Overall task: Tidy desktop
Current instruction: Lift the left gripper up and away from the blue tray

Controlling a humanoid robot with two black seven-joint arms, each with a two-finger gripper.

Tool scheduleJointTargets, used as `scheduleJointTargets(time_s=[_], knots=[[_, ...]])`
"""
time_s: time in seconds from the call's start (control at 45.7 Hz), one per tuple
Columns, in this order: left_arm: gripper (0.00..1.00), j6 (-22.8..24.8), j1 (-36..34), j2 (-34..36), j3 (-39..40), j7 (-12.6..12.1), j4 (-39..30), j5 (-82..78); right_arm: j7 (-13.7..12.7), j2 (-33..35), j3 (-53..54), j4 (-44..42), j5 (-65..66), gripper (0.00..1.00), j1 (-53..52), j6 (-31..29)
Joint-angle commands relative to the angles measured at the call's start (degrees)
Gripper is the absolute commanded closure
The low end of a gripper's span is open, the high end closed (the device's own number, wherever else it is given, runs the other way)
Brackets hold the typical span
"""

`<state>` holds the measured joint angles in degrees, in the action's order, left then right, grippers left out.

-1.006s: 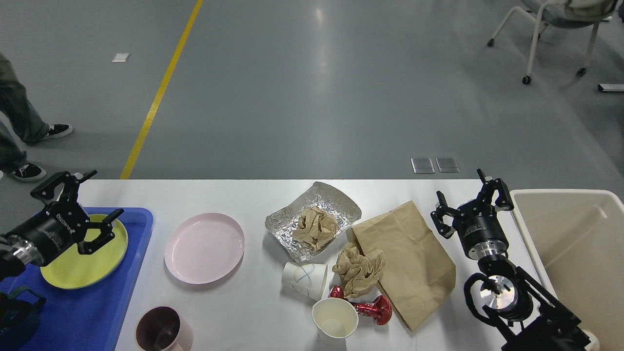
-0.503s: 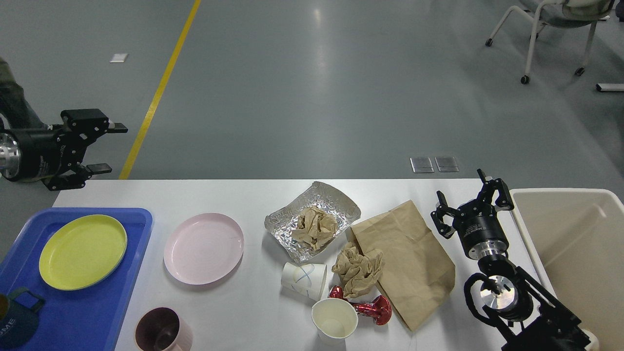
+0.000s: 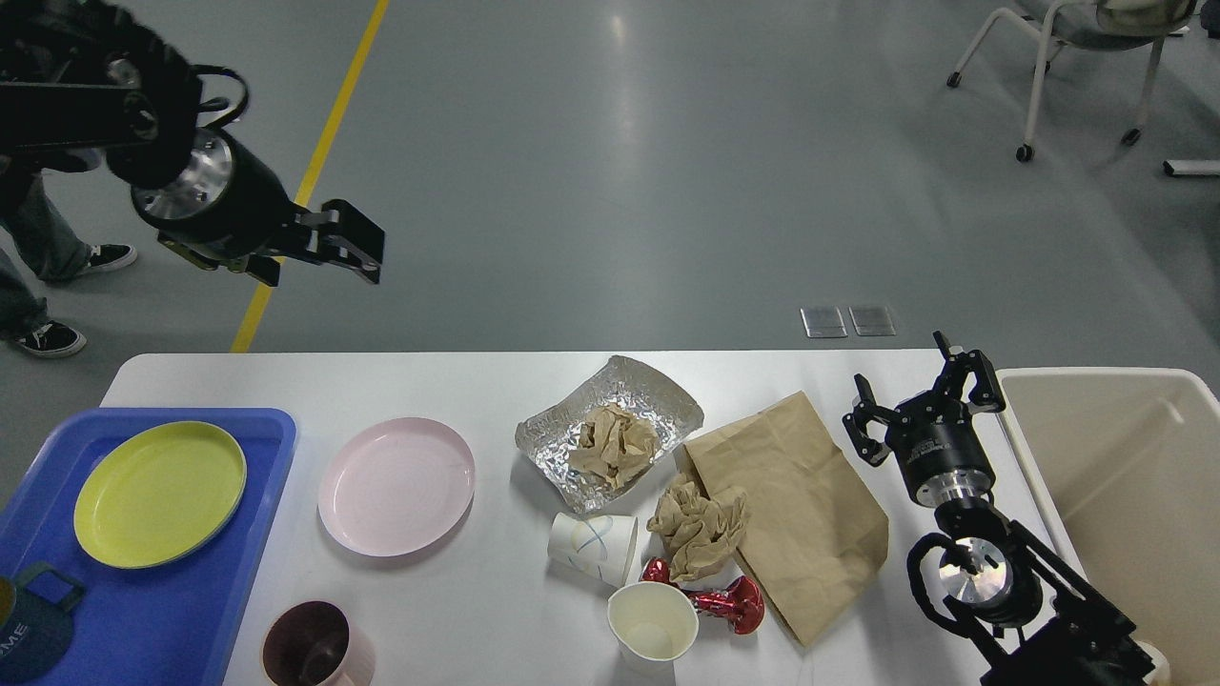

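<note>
Cluttered counter, both pincers empty

From near to far: the right pincer point(image 3: 923, 395), fingers apart, hovers just at 3 o'clock of the brown paper bag point(image 3: 796, 510) on the white counter point(image 3: 477, 591); the left pincer point(image 3: 357, 250), raised far off at 10 o'clock, is open and empty.

a wide white desktop point(image 3: 496, 610) with rounded corners. at its left end sits a blue tray point(image 3: 205, 610). moving right: a pink plate point(image 3: 396, 486), a maroon cup point(image 3: 315, 648) near the front edge, a crumpled foil sheet point(image 3: 610, 424), a paper cup on its side point(image 3: 593, 548), an upright paper cup point(image 3: 653, 624), a shiny red object point(image 3: 729, 605), crumpled brown paper point(image 3: 699, 529) and a flat brown paper bag point(image 3: 801, 514).
</note>
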<state>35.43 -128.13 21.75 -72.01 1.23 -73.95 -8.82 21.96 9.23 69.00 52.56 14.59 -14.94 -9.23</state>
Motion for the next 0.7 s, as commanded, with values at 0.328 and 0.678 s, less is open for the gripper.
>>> scheduleJointTargets(time_s=[0.328, 0.678], knots=[[0.03, 6.1, -29.5, -23.7, -14.8, -7.0, -15.0, 37.1, 0.0, 0.0, 0.0, 0.0, 0.0, 0.00, 0.0, 0.0], [0.03, 6.3, -26.6, -19.2, -17.5, -7.2, -15.8, 38.0, 0.0, 0.0, 0.0, 0.0, 0.0, 0.00, 0.0, 0.0]])
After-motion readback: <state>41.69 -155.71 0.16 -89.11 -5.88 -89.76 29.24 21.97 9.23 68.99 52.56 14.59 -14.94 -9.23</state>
